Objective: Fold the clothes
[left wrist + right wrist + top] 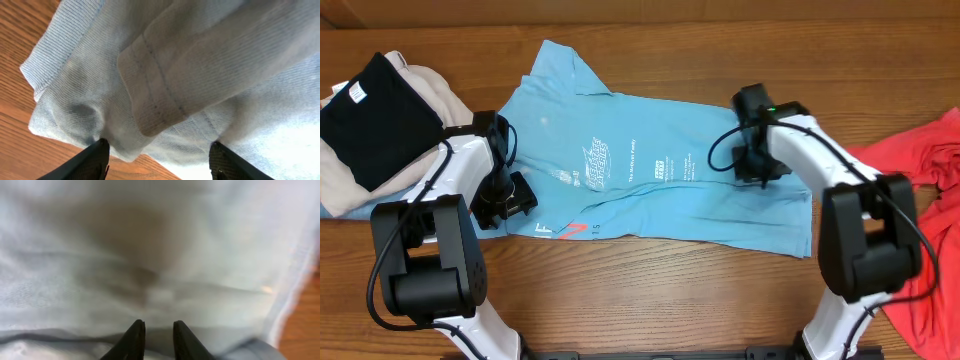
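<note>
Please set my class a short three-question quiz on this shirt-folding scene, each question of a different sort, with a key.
1. True or false: the blue T-shirt lies on the table with its lettering facing up.
2. Which garment lies crumpled at the robot's far right? A. a red T-shirt B. a green T-shirt C. a striped T-shirt
3. Fill in: comparing the left hand and the right hand, the ___ hand's fingers stand wider apart.
Key: 1 true; 2 A; 3 left.
</note>
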